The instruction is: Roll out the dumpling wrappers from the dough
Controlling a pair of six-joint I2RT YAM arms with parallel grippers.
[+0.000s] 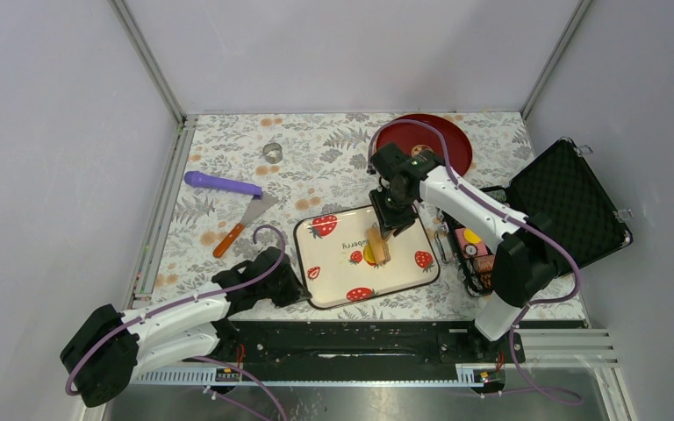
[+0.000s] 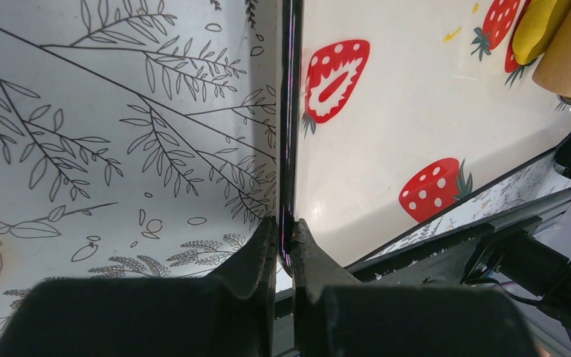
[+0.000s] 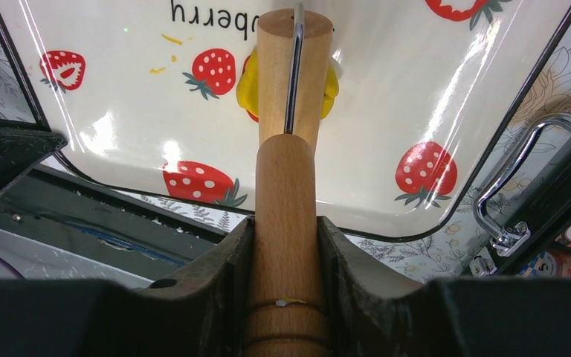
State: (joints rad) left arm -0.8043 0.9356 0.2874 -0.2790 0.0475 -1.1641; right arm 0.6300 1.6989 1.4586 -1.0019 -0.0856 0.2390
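right gripper [image 3: 286, 230] clamps the handle of a wooden roller [image 3: 275, 74], which sits on the yellow dough [image 3: 246, 91] mid-tray. left gripper [image 2: 284, 236] pinches the strawberry tray [image 2: 416, 111] by its rim. a hard push could slip the tray free, or dough may cling to the roller.

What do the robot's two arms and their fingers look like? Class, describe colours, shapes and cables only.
Both the left arm and the right arm have white link shells between chunky black joints. A thin purple cable loops along each. A small green light glows near the right wrist. The left fingers and right fingers are matte black, thick and tapering.
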